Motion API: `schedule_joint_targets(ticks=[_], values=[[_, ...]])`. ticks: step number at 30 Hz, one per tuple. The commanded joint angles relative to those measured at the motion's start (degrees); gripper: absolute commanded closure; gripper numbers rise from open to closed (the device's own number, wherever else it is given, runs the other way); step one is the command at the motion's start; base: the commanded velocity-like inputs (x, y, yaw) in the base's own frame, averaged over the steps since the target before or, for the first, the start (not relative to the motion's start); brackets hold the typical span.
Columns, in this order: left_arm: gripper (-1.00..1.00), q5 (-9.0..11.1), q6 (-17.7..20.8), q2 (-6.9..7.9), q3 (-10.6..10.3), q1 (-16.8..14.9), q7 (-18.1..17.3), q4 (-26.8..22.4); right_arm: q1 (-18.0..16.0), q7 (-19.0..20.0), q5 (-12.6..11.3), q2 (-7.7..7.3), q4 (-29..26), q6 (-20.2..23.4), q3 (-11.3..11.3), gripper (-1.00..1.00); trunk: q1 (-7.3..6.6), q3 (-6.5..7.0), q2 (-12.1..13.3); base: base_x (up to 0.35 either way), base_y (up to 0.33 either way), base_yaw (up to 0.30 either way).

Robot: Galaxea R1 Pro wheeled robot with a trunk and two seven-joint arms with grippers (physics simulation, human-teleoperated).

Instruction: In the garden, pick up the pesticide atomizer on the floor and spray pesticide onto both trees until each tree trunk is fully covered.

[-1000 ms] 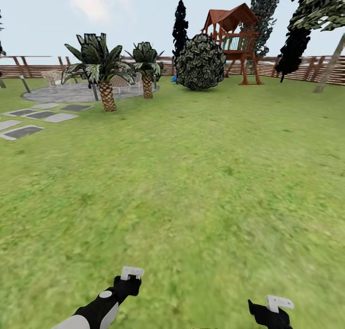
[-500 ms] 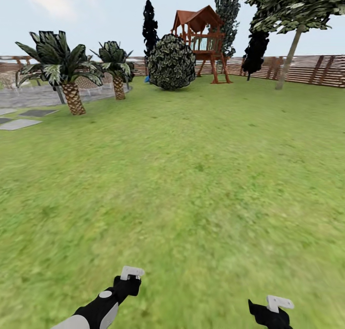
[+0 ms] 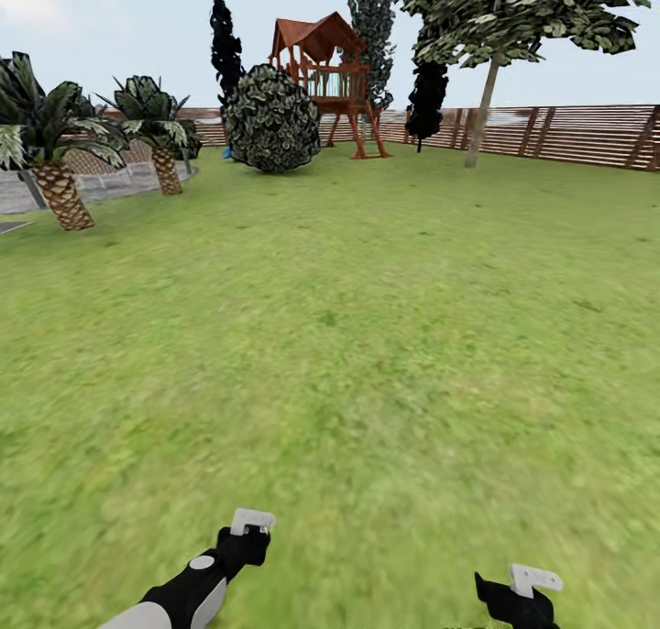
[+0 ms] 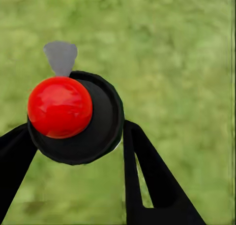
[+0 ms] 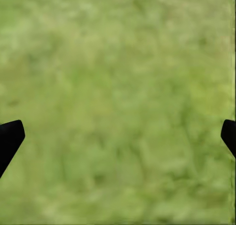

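In the left wrist view a black round-bodied pesticide atomizer [image 4: 93, 131] with a red ball top and a grey nozzle sits between my left gripper's [image 4: 73, 136] black fingers, which press on both its sides over green grass. In the head view the left gripper [image 3: 246, 537] is low in front of me, and the right gripper [image 3: 518, 592] is beside it. The right gripper [image 5: 118, 136] is open, holding nothing. Far ahead right stands a tree [image 3: 513, 10] with jagged green foliage and a pale leaning tree trunk [image 3: 482, 111] by the fence. The floor [image 3: 367, 336] is lawn.
A brown slat fence [image 3: 568, 132] closes the far side. A wooden play tower [image 3: 325, 79], a round bush [image 3: 270, 120], dark thin trees [image 3: 225, 47] and two palms [image 3: 55, 161] stand far ahead and left, next to grey paving [image 3: 110, 184].
The whole head view has swung to the right, so palms, bush and play tower sit further left in the picture. Both arms hold the same pose.
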Motion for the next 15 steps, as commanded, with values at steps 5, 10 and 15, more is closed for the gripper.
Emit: schedule_joint_targets(ticks=[5,10,15], values=[[1.0,0.0,0.0,0.02,-0.01,0.0,0.0,-0.01,0.01,0.02,0.0,0.0,0.0,0.0,0.0,-1.0,0.0,0.0,0.0,0.127,-0.276,-0.3],[1.0,-0.06,0.0,0.03,-0.01,0.0,0.0,-0.09,0.01,-0.02,0.0,0.0,0.01,0.0,0.0,-1.0,0.0,0.0,0.0,0.145,-0.273,-0.3],[1.0,-0.01,0.0,0.03,0.05,0.0,0.0,-0.1,0.0,0.01,0.0,0.0,0.0,0.0,0.0,-1.0,0.0,0.01,0.0,0.103,-0.15,-0.3]])
